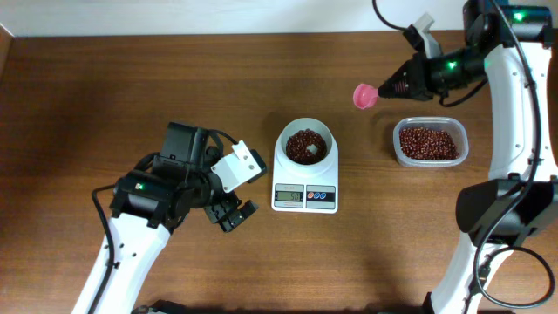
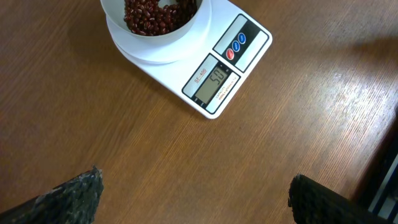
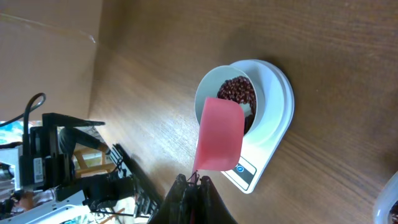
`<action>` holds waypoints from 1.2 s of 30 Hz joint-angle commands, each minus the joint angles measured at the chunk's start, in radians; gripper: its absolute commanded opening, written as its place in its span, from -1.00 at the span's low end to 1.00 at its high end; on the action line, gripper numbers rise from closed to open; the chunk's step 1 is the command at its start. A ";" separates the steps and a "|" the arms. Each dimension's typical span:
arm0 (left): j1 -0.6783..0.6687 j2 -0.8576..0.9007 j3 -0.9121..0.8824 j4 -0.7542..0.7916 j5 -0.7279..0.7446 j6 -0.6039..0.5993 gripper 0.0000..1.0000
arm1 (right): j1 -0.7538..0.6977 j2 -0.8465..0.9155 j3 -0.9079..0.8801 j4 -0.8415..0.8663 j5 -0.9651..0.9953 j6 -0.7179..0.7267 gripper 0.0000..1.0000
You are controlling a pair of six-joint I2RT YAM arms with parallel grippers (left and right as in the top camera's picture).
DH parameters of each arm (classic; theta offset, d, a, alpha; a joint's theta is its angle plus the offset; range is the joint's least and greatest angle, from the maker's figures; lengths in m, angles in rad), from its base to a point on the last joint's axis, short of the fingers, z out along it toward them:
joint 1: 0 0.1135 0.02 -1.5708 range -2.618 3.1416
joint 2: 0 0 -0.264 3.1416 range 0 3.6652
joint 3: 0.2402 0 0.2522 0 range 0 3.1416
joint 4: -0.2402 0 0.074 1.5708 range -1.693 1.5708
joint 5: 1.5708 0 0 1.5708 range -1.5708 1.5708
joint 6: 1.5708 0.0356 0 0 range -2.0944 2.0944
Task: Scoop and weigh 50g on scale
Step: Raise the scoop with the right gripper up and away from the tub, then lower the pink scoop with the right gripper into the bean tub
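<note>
The scale (image 1: 305, 186) is set mid-surface, its bowl (image 1: 306, 144) loaded with beans (image 1: 306, 145); the target appears reached. The pink scoop (image 1: 364, 95) is gripped by the closed right claw (image 1: 382, 91); the left claw (image 1: 228, 214) is spread open.

Smooth white plastic scale (image 1: 304, 196), matt pink plastic scoop (image 1: 364, 95), grained matt wooden table (image 1: 105, 87).
</note>
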 commanded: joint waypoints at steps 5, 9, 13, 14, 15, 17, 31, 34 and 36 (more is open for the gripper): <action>0.006 -0.010 0.017 0.002 0.003 0.008 0.98 | -0.056 -0.077 0.000 -0.006 -0.048 -0.061 -0.92; 0.006 -0.010 0.017 0.001 0.003 0.008 0.98 | -0.056 -0.117 0.000 -0.006 -0.005 -0.059 -0.92; 0.006 -0.010 0.017 0.002 0.003 0.008 0.98 | -0.056 -0.185 0.000 -0.006 0.059 -0.058 -0.92; 0.006 -0.010 0.017 0.002 0.003 0.008 0.98 | -0.056 -0.204 0.000 -0.006 0.069 -0.058 -0.92; 0.006 -0.010 0.017 0.002 0.003 0.008 0.98 | -0.056 -0.226 -0.008 -0.006 0.077 -0.058 -0.92; 0.006 -0.010 0.017 0.002 0.003 0.008 0.98 | -0.056 -0.283 -0.063 -0.006 0.120 -0.059 -0.92; 0.006 -0.010 0.017 0.002 0.003 0.008 0.98 | -0.342 -0.839 -0.538 -0.005 0.166 -0.113 -0.92; 0.006 -0.010 0.017 0.002 0.003 0.008 0.98 | -0.449 -0.953 -0.642 -0.003 0.167 -0.115 -0.92; 0.006 -0.010 0.017 0.002 0.003 0.008 0.98 | -0.537 -1.042 -0.742 0.003 0.166 -0.116 -0.92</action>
